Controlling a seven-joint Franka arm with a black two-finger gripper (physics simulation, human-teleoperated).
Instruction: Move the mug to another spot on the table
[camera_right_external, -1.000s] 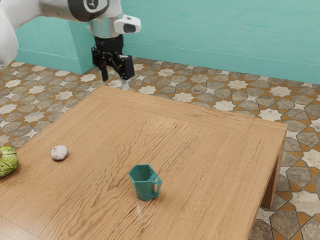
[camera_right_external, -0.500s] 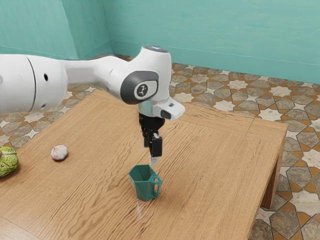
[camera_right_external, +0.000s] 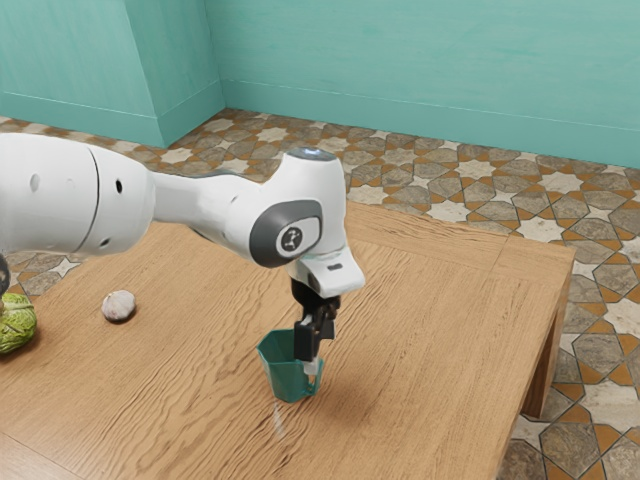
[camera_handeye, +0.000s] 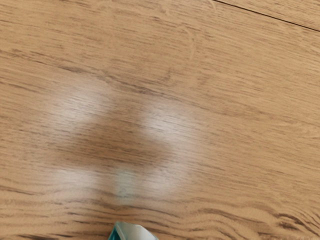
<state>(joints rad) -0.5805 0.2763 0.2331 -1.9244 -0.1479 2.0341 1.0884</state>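
A teal mug (camera_right_external: 283, 372) with a handle stands upright on the wooden table (camera_right_external: 440, 300), away from its edges. My gripper (camera_right_external: 309, 362) has come straight down onto the mug's handle side. It is open, with its black fingers reaching down over the rim on either side of the wall. In the wrist view a small teal and white piece of the mug (camera_handeye: 129, 232) shows just under the hand, over bare wood grain.
A garlic bulb (camera_right_external: 118, 305) lies on the table toward the exterior view's left, and a green cabbage (camera_right_external: 14, 322) sits at that edge. The table's right edge (camera_right_external: 560, 300) drops to a tiled floor.
My arm swung from high above the table's back edge down to the mug, and in the last half second the gripper dropped from just above the rim onto it. The mug has not moved.
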